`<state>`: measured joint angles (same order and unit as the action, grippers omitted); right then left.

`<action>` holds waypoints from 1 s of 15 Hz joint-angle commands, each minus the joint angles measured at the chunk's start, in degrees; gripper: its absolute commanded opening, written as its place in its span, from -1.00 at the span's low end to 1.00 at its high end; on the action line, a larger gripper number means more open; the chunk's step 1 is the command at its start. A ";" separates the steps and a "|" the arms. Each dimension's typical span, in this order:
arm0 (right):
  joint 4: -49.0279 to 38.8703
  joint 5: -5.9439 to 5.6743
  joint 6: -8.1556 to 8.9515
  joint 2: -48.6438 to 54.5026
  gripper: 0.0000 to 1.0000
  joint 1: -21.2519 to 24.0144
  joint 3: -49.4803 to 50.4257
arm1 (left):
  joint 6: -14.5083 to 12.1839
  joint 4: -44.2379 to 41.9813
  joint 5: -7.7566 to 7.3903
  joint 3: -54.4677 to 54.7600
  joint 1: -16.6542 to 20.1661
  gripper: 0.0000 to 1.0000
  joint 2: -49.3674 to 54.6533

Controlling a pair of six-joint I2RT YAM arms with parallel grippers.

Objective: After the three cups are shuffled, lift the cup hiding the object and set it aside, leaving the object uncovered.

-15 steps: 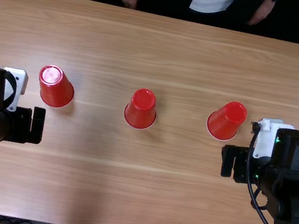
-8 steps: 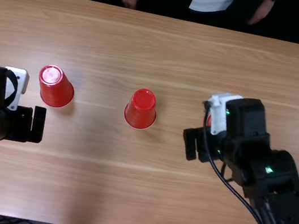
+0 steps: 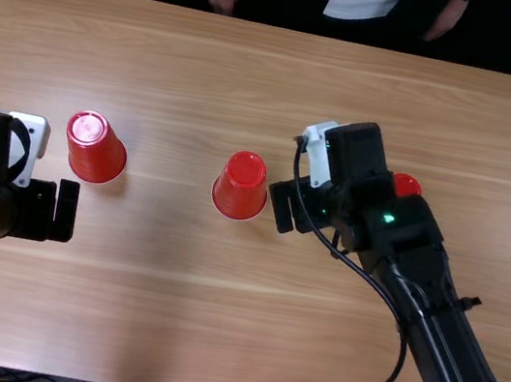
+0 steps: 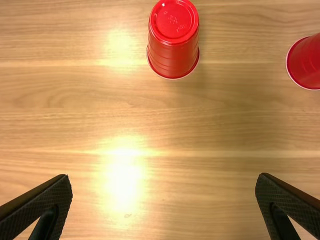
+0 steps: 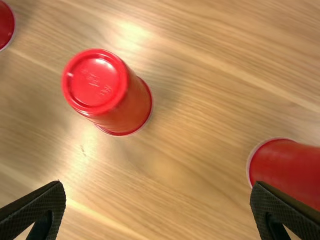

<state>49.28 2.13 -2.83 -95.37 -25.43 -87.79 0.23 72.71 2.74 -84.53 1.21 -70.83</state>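
Beside middle cup (image 3: 241, 186), right tool (image 5: 160, 215) spread wide

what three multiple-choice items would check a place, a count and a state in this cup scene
1. In the top view, where is the right end effector?
A. just right of the middle red plastic cup
B. at the view's top edge
C. at the view's left edge

2. How many red plastic cups are on the light brown wooden table?
A. two
B. three
C. four

3. What state is the left end effector in?
A. shut on a cup
B. shut, empty
C. open

Answers:
1 A, its fingers sit beside the middle cup.
2 B, there is a left red cup, the middle one, and a right red cup partly behind the right arm.
3 C, its fingers stand wide apart with bare table between them.
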 commanded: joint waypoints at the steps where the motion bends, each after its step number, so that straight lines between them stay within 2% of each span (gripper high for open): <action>1: -0.17 0.72 0.30 -2.01 1.00 -2.17 -3.18 | 0.09 -0.36 -0.42 -0.63 -0.16 1.00 -0.10; 5: -0.70 0.72 0.30 -7.28 1.00 -5.86 -6.25 | 0.09 -0.46 -0.42 0.07 -0.16 1.00 -0.10; 12: -0.49 0.72 0.09 -21.26 1.00 -6.12 -16.63 | -0.02 -0.57 -0.32 1.65 -0.07 1.00 -0.10; 15: -0.49 0.72 -0.02 -23.89 1.00 -6.03 -17.59 | -0.23 -0.57 -0.42 1.83 -0.07 1.00 -0.28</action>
<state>48.84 2.74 -2.87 -118.67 -31.14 -103.18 0.21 72.16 2.57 -83.85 1.21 -70.87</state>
